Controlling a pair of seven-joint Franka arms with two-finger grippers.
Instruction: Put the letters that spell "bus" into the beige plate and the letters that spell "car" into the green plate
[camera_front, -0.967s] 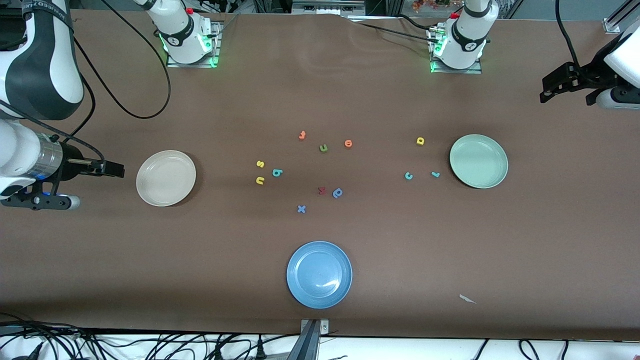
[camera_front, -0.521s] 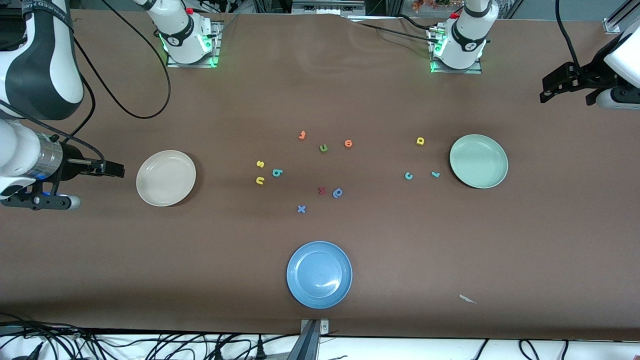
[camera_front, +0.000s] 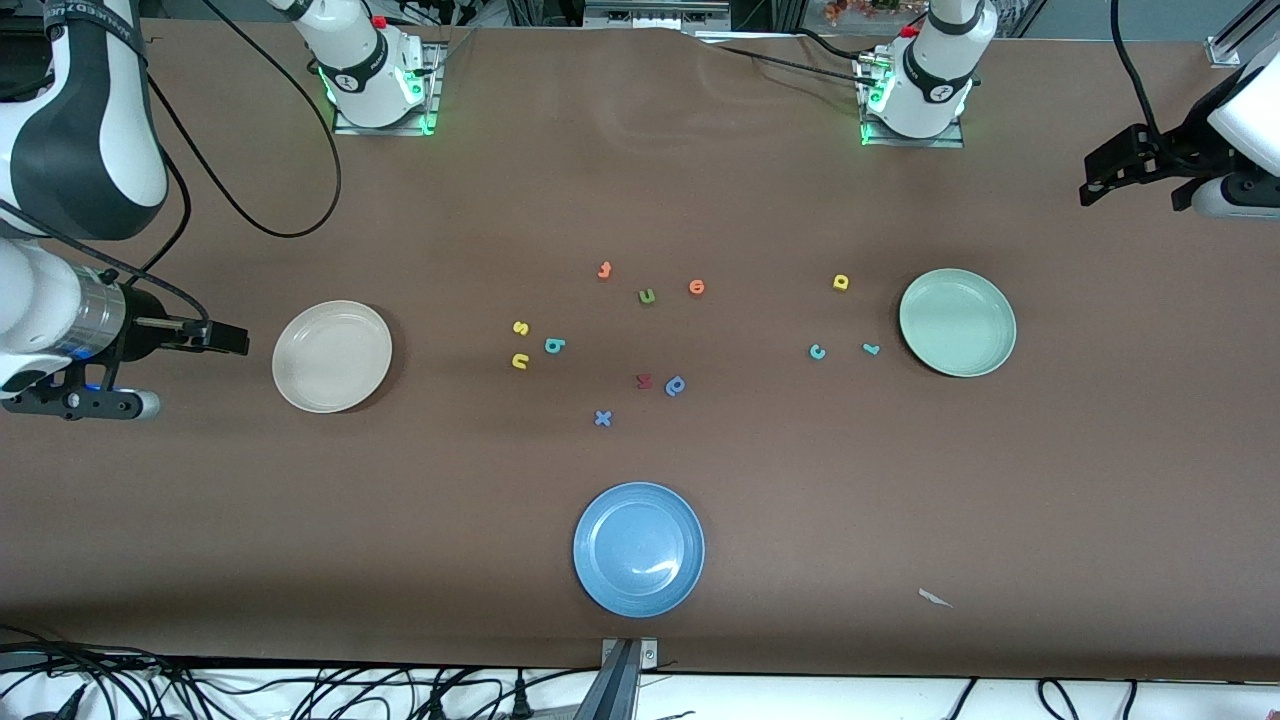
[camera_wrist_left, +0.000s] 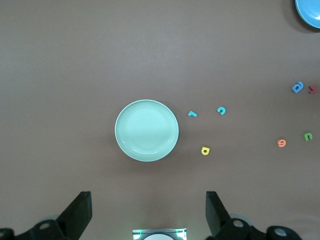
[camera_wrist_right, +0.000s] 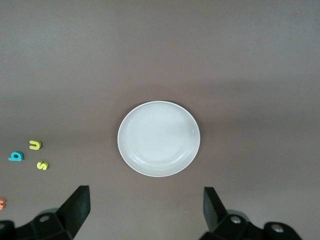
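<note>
while both arms wait high over the counter (camera_front: 640, 180), the left pincer (camera_wrist_left: 147, 215) hangs spread and empty above the green plate (camera_front: 957, 322), and the right pincer (camera_wrist_right: 145, 215) hangs spread and empty above the beige plate (camera_front: 332, 356). between the plates, nearer the beige plate, lie the yellow s (camera_front: 520, 327), yellow u (camera_front: 519, 361) and teal b (camera_front: 554, 346). just beside the green plate lie the teal r (camera_front: 871, 349), teal c (camera_front: 817, 351) and yellow a (camera_front: 841, 282).
</note>
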